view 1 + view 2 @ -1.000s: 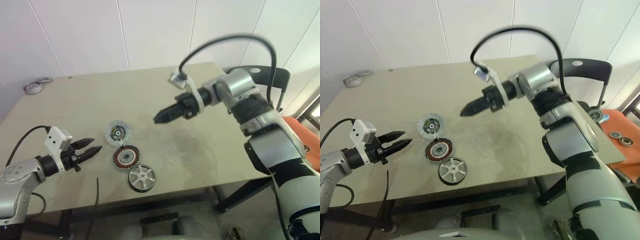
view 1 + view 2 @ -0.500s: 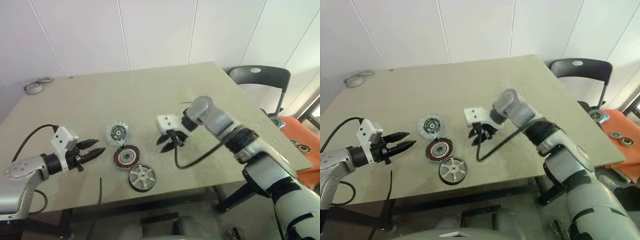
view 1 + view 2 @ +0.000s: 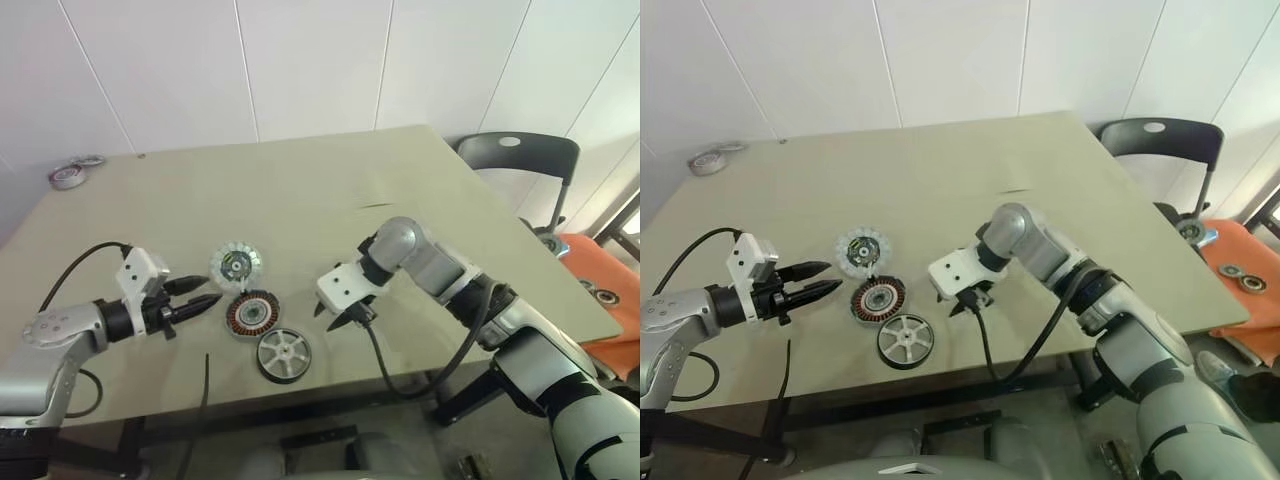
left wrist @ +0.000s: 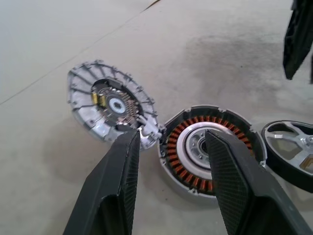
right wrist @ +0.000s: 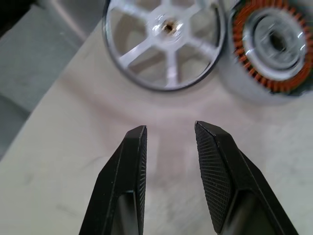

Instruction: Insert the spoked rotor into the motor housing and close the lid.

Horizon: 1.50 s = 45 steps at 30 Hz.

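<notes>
Since a second ago the right gripper [image 3: 338,318] has swung down from high over the middle of the surface [image 3: 300,190] and rolled over, so that it now hangs low just above the surface, pointing toward the parts. The left gripper [image 3: 205,295] has barely shifted, edging slightly toward the parts.

In the head views, three parts lie in a tight cluster near the front edge. The motor housing [image 3: 251,313] sits in the middle, with the grey-green toothed disc [image 3: 236,265] touching it at about 11 o'clock and the spoked rotor [image 3: 284,355] touching it at about 5 o'clock. The left gripper is at 9 o'clock of the housing, jaws released and empty. The right gripper is at 3 o'clock of the housing, near but apart. Two tape rolls [image 3: 70,173] rest at the far left corner, and a black chair [image 3: 520,165] stands beyond the right edge.

In the left wrist view, the parted jaws frame the seam between toothed disc [image 4: 110,105] and housing [image 4: 205,147], clear of both.

In the right wrist view, the jaws stand apart, holding nothing, aimed at bare surface just short of the rotor [image 5: 164,41] and housing [image 5: 271,46].
</notes>
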Motion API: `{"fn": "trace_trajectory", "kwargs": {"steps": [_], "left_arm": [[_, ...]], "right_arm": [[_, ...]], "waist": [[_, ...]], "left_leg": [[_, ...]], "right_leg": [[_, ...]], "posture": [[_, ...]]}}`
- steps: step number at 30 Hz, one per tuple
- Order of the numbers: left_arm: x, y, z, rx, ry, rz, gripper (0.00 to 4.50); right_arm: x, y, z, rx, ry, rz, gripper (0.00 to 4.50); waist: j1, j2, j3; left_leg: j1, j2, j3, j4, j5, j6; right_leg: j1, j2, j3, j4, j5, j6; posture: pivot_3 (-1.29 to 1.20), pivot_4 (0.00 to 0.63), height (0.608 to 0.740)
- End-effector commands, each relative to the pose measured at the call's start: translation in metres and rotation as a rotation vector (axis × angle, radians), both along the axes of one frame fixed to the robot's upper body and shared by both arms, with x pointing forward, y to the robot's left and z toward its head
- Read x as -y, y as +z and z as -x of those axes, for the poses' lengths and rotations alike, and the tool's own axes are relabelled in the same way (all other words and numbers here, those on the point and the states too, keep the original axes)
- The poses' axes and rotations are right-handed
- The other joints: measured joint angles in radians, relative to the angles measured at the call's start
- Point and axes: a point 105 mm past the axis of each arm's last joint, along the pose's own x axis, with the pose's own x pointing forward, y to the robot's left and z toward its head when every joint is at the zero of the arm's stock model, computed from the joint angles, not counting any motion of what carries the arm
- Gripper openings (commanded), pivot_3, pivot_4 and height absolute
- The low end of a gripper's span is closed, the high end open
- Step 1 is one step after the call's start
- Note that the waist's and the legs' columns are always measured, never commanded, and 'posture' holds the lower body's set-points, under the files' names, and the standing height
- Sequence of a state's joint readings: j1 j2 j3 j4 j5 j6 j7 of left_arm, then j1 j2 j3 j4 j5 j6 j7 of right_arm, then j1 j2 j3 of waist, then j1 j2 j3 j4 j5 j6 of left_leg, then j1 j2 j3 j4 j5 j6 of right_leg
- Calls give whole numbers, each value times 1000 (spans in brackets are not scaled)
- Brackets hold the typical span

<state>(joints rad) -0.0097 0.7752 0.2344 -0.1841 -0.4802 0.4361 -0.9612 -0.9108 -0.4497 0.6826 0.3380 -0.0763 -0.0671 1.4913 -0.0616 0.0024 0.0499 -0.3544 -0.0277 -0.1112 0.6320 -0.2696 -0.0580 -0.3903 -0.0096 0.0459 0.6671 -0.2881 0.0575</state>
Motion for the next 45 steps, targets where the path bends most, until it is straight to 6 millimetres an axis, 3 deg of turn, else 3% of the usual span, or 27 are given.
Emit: {"fn": "trace_trajectory", "kwargs": {"steps": [1,6,12,17,23,35,45], "left_arm": [[4,9,-5,33,-25,-3,2263],[5,15,-3,35,-56,-13,2263],[9,17,6,34,-70,-18,2263],[-1,14,11,24,-16,-22,2263],[0,12,14,17,-3,-13,2263],[-1,12,16,13,13,-8,2263],[2,13,10,18,8,-3,2263]], "right_arm": [[-5,9,-6,43,-18,-51,1633],[-12,8,-11,62,-21,-65,1633],[-22,5,-2,42,25,-77,1633],[-29,5,-2,46,51,-78,1633],[-35,-1,0,47,79,-59,1633],[-23,-12,5,5,96,8,1633],[-30,-13,12,-25,104,4,1633]], "waist": [[3,0,0],[5,0,0],[5,0,0],[6,0,0],[15,0,0],[18,0,0],[17,0,0]], "left_leg": [[0,0,0,0,0,0],[-1,0,0,0,0,0],[-1,0,0,0,0,0],[0,0,0,0,0,0],[0,0,0,0,0,0],[0,0,0,0,0,0],[0,0,0,0,0,0]], "right_leg": [[0,0,0,0,0,0],[-1,0,0,0,0,0],[-1,0,0,0,0,0],[0,0,0,0,0,0],[0,0,0,0,0,0],[0,0,0,0,0,0],[0,0,0,0,0,0]], "posture": [[0,0,740],[0,0,740],[0,0,740],[0,0,740],[0,0,740],[0,0,740],[0,0,740]]}}
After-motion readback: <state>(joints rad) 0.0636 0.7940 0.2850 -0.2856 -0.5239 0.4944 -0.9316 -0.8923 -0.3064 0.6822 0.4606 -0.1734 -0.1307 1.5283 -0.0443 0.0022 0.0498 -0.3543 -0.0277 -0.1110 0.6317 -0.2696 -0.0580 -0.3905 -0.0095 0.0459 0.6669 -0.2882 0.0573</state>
